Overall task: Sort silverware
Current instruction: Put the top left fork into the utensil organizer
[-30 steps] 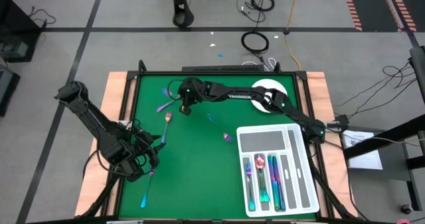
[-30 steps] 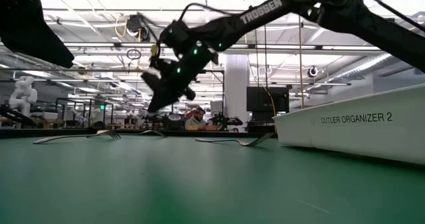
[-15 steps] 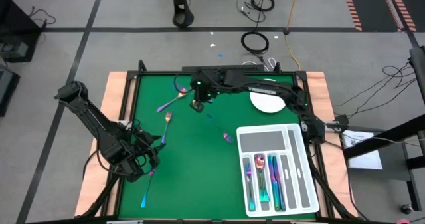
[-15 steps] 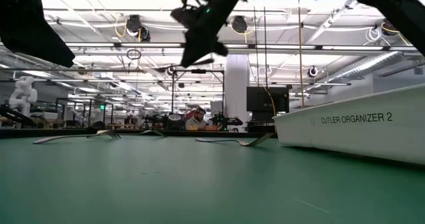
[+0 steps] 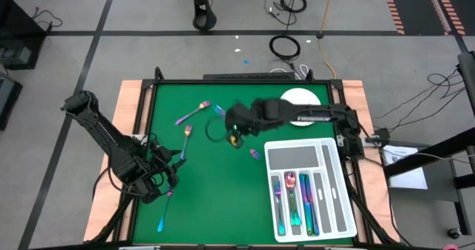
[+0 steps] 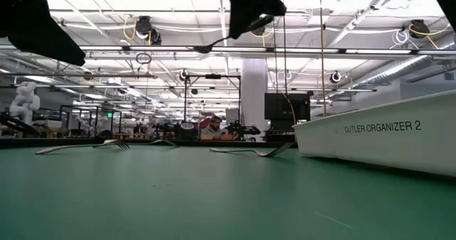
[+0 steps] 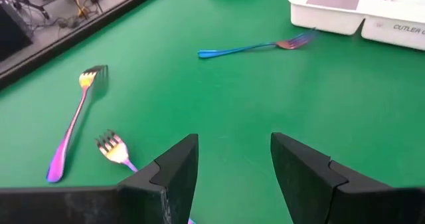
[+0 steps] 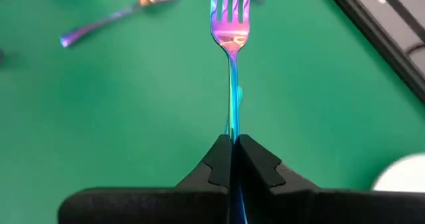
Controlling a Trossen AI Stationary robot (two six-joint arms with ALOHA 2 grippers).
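My right gripper (image 5: pixel 236 136) hangs high over the middle of the green table, shut on one iridescent fork (image 8: pixel 230 24) of the silverware. In the low view that fork (image 6: pixel 214 45) sticks out of the gripper (image 6: pixel 249 8), clear of the table. More silverware lies flat on the mat: forks at the far left (image 5: pixel 185 116) (image 5: pixel 204 105), one (image 5: pixel 185 138) by my left gripper, one (image 5: pixel 254 153) near the tray. My left gripper (image 5: pixel 168 170) (image 7: pixel 232 164) stands open at the table's left, with nothing between its fingers. My right gripper pinches the fork's slim handle (image 8: pixel 232 127) between its two fingers. The fork runs along the fingers and sticks out past their tips, tines (image 8: pixel 229 1) foremost. The fingers slant down from above, and the fork is lifted clear of the table.
A white compartmented tray (image 5: pixel 332 205) at the near right holds several pieces (image 5: pixel 292 198). A round white plate (image 5: pixel 300 102) sits at the far right. One more piece lies near the front left. The left wrist view shows a blue fork (image 7: pixel 255 46) beside the tray (image 7: pixel 332 14).
My right gripper has risen and gone from the far left part of the table toward its middle and near side, turning at the wrist, and it has stayed shut. In the low view it has climbed to the top of the picture.
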